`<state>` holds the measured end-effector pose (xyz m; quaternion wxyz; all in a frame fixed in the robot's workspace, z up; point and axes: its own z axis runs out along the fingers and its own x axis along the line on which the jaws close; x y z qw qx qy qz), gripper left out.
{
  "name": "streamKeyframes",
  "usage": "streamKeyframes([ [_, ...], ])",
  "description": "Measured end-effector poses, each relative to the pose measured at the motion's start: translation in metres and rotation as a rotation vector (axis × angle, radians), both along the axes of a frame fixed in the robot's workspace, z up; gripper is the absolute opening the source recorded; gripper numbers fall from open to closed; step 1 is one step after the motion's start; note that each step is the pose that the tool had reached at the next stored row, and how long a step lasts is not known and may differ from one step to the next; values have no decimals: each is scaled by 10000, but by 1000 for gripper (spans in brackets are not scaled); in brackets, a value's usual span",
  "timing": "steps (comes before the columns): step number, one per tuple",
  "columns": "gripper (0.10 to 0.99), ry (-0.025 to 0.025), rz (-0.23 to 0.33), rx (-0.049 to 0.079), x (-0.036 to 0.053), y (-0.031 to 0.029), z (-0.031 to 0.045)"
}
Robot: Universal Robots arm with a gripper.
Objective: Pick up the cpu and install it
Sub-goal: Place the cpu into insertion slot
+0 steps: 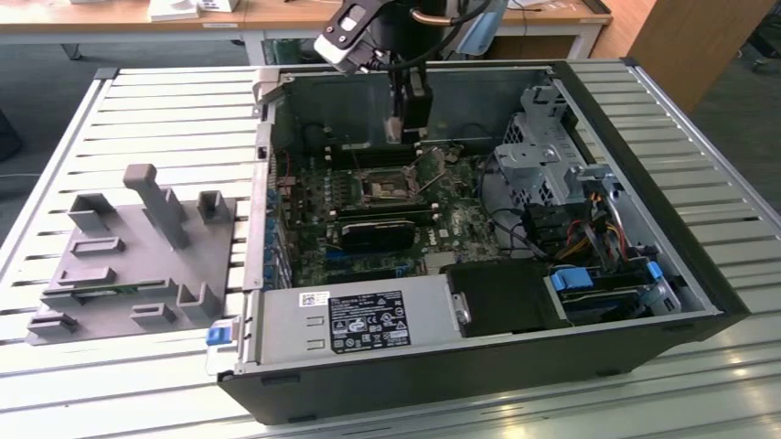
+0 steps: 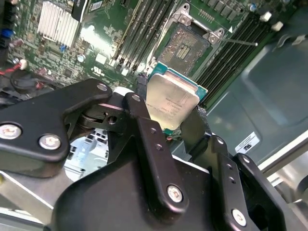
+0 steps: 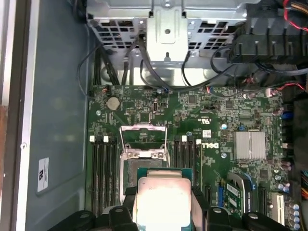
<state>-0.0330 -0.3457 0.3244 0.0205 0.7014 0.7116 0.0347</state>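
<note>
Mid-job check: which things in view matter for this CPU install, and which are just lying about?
In the job: gripper, shut on the cpu; open socket on the motherboard.
Lying about: grey fixture tray; power supply; drive cage.

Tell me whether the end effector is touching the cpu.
Touching. The second wrist view shows the end effector with its fingers pressed against opposite edges of the cpu.
</note>
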Motion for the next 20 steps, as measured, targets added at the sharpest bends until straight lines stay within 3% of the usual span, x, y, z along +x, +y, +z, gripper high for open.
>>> streamKeyframes([
  [3, 533, 1, 257, -2, -2, 0, -12],
  [20, 533, 0, 432, 0, -7, 36, -84],
])
